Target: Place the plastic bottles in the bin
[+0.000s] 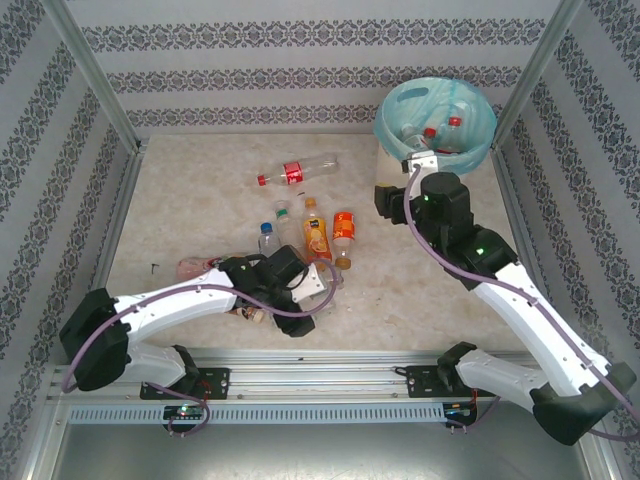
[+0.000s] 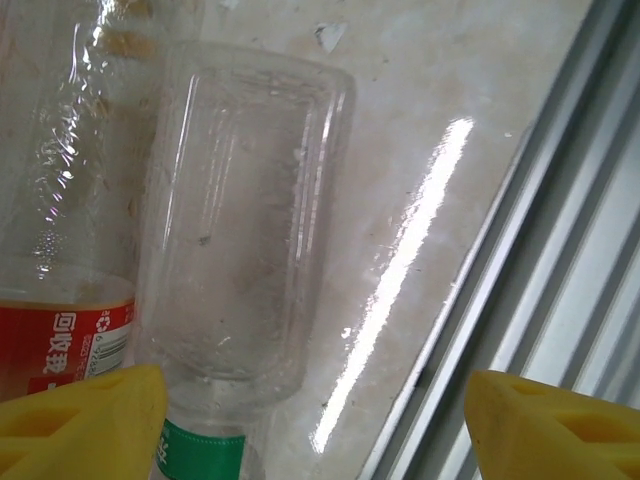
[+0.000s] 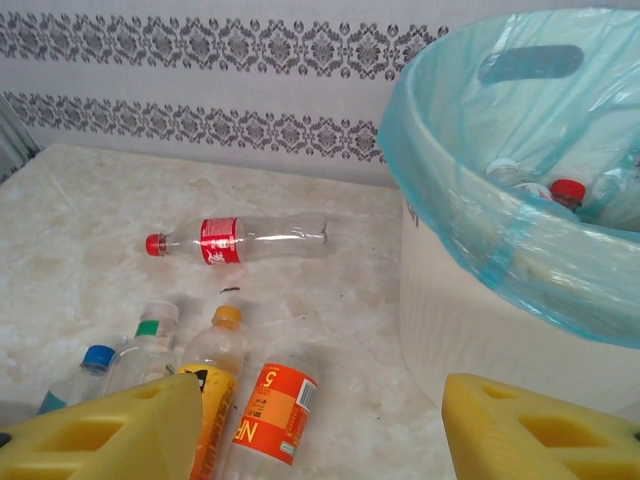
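Several plastic bottles lie on the marbled table: a red-labelled one [image 1: 297,172] [image 3: 240,240] lies apart at the back, and an orange-labelled one [image 1: 344,232] [image 3: 270,410], a yellow-capped one [image 1: 315,230] [image 3: 215,360] and a blue-capped one [image 1: 267,236] form a cluster. The bin [image 1: 482,140] [image 3: 470,320], lined in teal, stands at the back right with bottles inside [image 3: 568,190]. My left gripper [image 1: 250,306] [image 2: 315,430] hangs open low over a clear green-labelled bottle [image 2: 240,220]. My right gripper [image 1: 386,200] [image 3: 320,430] is open and holds nothing, beside the bin.
A second bottle with a red label [image 2: 60,330] lies beside the clear one. The aluminium rail [image 2: 560,260] of the table's front edge runs just on my side of the left gripper. Patterned walls and metal posts [image 1: 95,70] close in the table.
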Available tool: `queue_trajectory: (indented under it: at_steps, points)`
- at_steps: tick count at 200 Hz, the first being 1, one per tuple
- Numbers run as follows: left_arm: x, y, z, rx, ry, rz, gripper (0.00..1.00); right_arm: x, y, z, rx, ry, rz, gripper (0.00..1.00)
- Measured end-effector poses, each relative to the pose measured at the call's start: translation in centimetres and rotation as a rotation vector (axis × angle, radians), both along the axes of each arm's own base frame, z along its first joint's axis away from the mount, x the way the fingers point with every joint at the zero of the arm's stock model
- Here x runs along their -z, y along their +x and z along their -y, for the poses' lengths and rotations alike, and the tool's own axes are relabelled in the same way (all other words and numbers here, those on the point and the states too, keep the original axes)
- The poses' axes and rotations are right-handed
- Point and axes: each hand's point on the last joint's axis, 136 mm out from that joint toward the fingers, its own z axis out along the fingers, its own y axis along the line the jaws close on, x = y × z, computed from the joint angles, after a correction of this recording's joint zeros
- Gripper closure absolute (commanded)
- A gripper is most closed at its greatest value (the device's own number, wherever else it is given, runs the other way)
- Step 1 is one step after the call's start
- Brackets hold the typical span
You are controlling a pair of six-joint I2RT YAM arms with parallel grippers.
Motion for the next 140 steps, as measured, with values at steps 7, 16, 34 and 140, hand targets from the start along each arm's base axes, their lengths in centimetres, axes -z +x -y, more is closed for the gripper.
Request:
queue_trajectory:
  at_steps: [7,16,34,140]
  points:
    - [0.4,0.2,0.2,-0.004,0.007,-0.003,0.24,-0.2,-0.2,0.1,0.002,0.006,0.006,0.35]
    - [1.0,0.3,0.3,-0.008,0.016,-0.009,0.25,-0.2,-0.3,0.3,0.006,0.007,0.010,0.35]
    - [1.9,0.8,0.5,-0.022,0.032,-0.009,0.27,-0.2,-0.4,0.4,0.009,0.007,0.011,0.35]
    - [2.7,4.2,3.1,-0.060,0.036,0.078,0.25,0.8,-0.5,0.6,0.016,-0.006,-0.006,0.35]
